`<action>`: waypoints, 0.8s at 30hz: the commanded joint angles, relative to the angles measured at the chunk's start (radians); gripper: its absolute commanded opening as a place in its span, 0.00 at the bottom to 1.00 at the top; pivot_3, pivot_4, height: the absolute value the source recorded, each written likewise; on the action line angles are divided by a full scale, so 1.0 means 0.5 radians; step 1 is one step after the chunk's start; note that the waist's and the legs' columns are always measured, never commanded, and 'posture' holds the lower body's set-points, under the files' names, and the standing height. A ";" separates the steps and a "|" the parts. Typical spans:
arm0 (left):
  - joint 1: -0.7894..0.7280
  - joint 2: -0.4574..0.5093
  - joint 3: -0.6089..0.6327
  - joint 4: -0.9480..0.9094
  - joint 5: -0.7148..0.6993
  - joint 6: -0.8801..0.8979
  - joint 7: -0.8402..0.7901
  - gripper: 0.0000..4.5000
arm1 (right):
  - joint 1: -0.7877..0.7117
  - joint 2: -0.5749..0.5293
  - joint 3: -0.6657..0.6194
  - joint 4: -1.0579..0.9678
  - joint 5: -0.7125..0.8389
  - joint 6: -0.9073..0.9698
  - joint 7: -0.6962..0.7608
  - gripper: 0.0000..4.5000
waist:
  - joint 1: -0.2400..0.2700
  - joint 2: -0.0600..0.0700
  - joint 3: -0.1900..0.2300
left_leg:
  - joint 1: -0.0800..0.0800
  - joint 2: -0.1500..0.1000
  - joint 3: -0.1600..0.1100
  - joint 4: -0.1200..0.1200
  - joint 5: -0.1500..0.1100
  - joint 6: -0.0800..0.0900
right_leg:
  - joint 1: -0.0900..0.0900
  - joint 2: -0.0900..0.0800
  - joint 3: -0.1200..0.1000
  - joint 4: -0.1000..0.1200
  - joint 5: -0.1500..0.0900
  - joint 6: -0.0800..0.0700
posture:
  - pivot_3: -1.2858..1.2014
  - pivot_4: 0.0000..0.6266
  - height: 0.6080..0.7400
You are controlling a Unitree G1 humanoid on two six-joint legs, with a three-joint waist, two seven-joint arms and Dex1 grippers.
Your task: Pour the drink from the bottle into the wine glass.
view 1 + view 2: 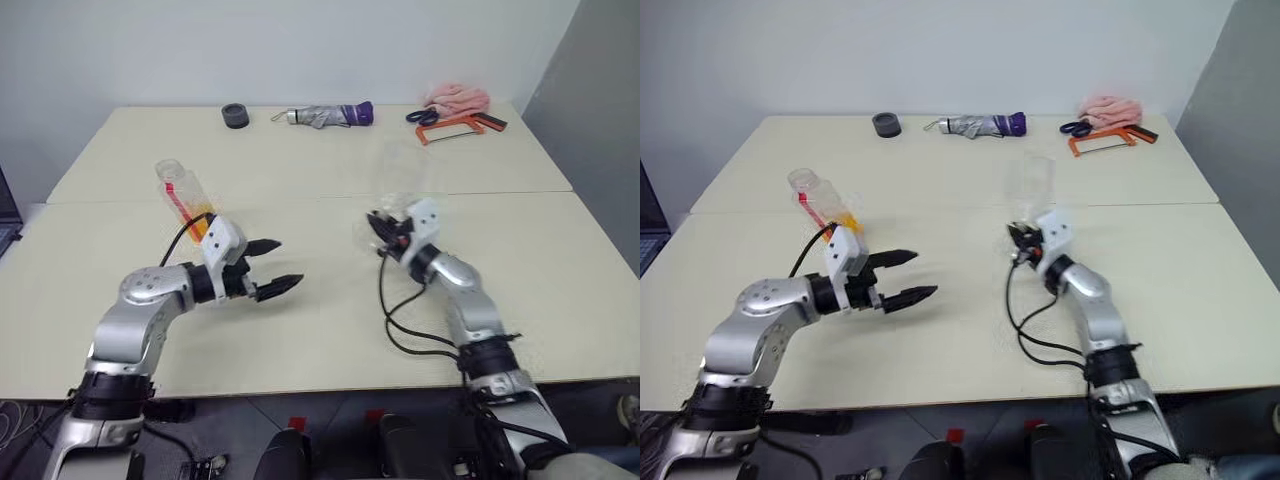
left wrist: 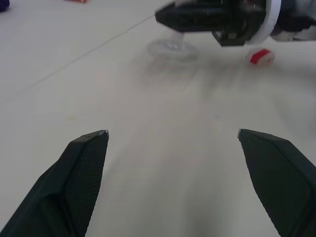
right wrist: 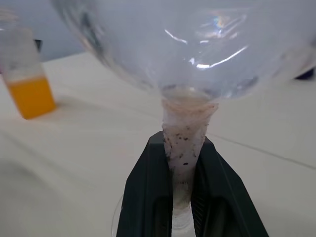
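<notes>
Left hand (image 1: 283, 266) low over the near worktop (image 1: 330, 330), fingers spread wide, nothing between them. Bottle (image 1: 188, 203) upright just behind it, cap off, drink (image 3: 31, 97) filling the lower part. Right hand (image 3: 182, 192) pinched on the stem of the wine glass (image 1: 1029, 185); bowl clear, foot close above the worktop. A small white-and-red cap (image 2: 258, 56) lies near the glass foot. Far edge: dark round object (image 1: 235, 115), folded umbrella (image 1: 327, 115), scissors (image 1: 423, 116), orange hacksaw (image 1: 460, 128), pink cloth (image 1: 458, 97).

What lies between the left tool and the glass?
Bare table separates the left tool from the glass, as the head views show.
</notes>
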 commanded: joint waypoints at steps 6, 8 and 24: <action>0.034 0.156 0.206 -0.144 -0.082 0.063 0.056 1.00 | -0.350 0.169 0.054 0.757 -0.131 -0.437 -0.038 0.04 | 0.029 0.000 0.001 | -0.001 -0.005 -0.001 0.002 0.000 0.000 | 0.001 -0.005 0.000 -0.001 0.000 0.000 | 0.52 0.24 1.00; 0.042 0.176 0.236 -0.164 -0.103 0.079 0.065 1.00 | -0.411 0.179 0.050 0.915 -0.158 -0.508 -0.053 0.04 | 0.029 0.000 0.001 | -0.001 -0.004 0.000 0.001 0.000 -0.001 | 0.001 -0.005 0.000 -0.001 0.000 0.000 | 0.52 0.24 1.00; 0.010 0.197 0.246 -0.293 -0.210 0.126 0.096 1.00 | -0.396 0.179 0.004 1.106 -0.145 -0.660 0.020 0.81 | 0.013 0.000 0.001 | 0.000 -0.004 0.000 0.000 0.000 -0.001 | 0.000 -0.004 0.000 -0.001 0.000 0.000 | 0.52 0.24 1.00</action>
